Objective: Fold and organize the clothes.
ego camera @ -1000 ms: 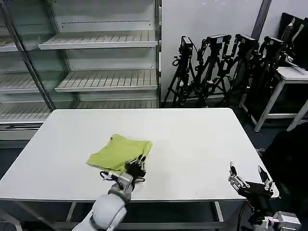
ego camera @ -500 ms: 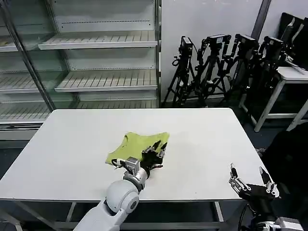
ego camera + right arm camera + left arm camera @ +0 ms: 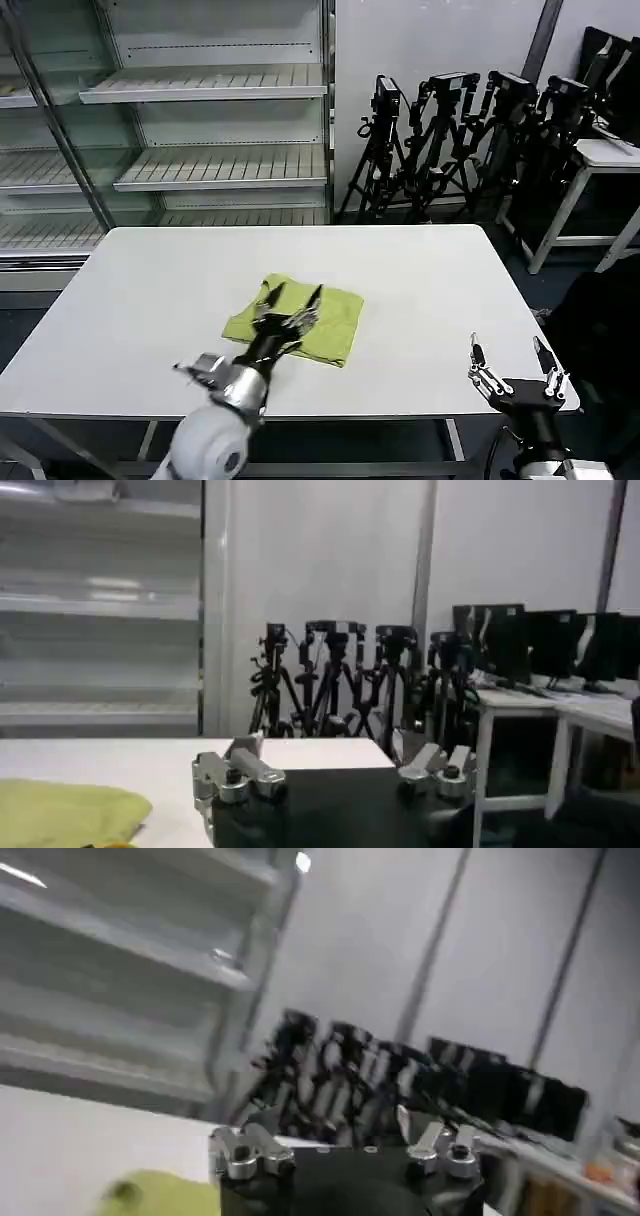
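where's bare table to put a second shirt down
Bare: the far strip of the white table behind the T-shirt, its left part, and the span between shirt and right hand. Crowded: near-centre, where the left hand is over the shirt.

1 T-shirt (image 3: 310, 318), 1 table (image 3: 420, 290), 2 end effectors

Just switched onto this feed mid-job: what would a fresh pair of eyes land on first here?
The lime T-shirt, folded into a compact bundle near the middle of the white table, stands out first. The left claw hovers right over it with fingers spread open. The right claw waits open at the table's near right corner, away from the cloth.
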Tool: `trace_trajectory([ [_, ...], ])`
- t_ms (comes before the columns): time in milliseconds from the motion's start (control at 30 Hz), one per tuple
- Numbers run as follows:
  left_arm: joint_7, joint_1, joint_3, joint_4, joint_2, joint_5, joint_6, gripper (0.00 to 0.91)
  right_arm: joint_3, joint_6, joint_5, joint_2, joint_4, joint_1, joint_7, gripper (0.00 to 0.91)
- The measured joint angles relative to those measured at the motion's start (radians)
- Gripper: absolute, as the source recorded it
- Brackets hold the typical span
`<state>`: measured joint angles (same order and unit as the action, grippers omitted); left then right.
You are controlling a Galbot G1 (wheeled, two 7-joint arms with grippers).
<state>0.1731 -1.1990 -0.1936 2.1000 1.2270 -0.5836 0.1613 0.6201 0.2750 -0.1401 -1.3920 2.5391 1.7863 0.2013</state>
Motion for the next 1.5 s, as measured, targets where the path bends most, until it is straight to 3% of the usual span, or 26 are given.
trace_trajectory([
  [233,-0.002,-0.182,-0.154,0.082,0.003,0.114,-0.072,0.907,-0.049,-0.038,0.019,0.000,-0.015,-0.002,-0.008,0.907],
  [533,-0.018,-0.333,-0.269,0.168,0.023,0.198,-0.091,0.907,-0.118,-0.069,0.056,0.016,-0.037,-0.015,-0.004,0.907],
  [1500,-0.063,-0.565,-0.331,0.352,0.088,0.368,-0.046,0.907,-0.147,-0.078,0.059,0.041,-0.020,-0.037,0.012,0.907],
])
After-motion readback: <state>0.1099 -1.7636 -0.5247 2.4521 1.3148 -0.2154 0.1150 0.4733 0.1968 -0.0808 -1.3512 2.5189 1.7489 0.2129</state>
